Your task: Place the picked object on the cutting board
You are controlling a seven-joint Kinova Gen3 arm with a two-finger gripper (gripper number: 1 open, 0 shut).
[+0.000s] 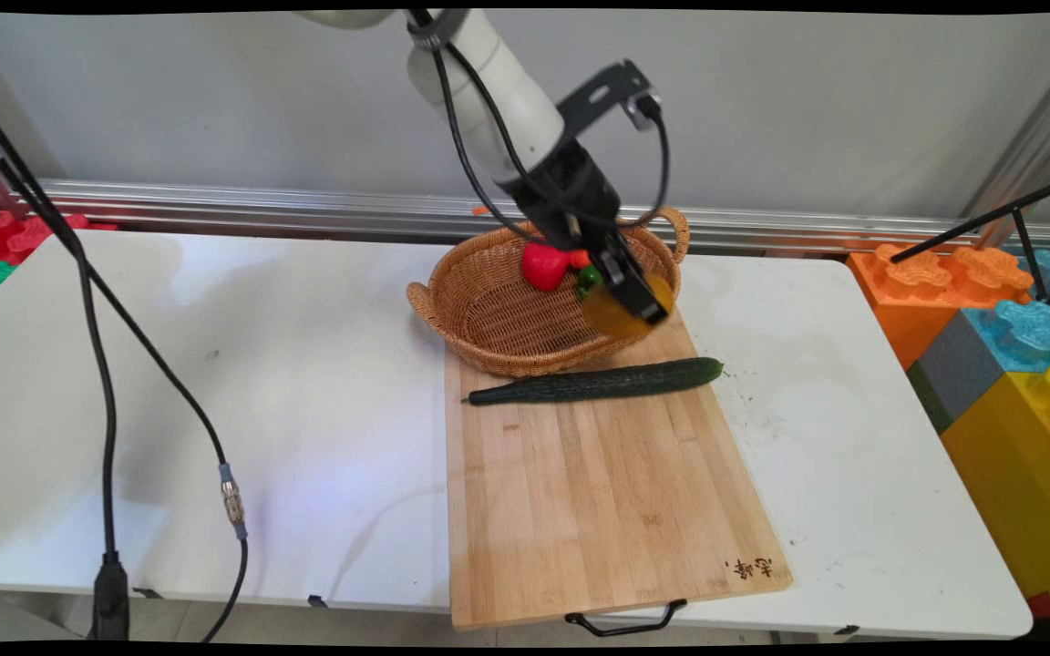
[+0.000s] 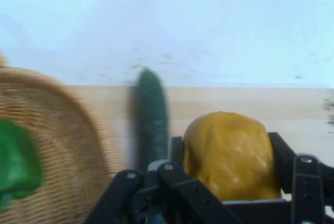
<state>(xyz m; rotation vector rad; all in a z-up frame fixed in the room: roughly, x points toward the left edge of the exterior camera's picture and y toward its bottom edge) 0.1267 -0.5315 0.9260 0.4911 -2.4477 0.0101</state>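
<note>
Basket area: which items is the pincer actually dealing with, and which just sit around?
In play:
- pincer, shut on the yellow pepper
- wicker basket, right below it

Lying about:
- cucumber on the cutting board
- red pepper and green pepper in the basket
- toy blocks at the table's right

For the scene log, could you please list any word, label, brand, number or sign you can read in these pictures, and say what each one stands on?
Nothing here can be read with certainty.
Dark brush-style characters are burned into the near right corner of the wooden cutting board: too small to read.
A faint stamp sits on the board's middle, near its front: too faint to read.
No lettering shows on the wicker basket, the cucumber or the claw.
</note>
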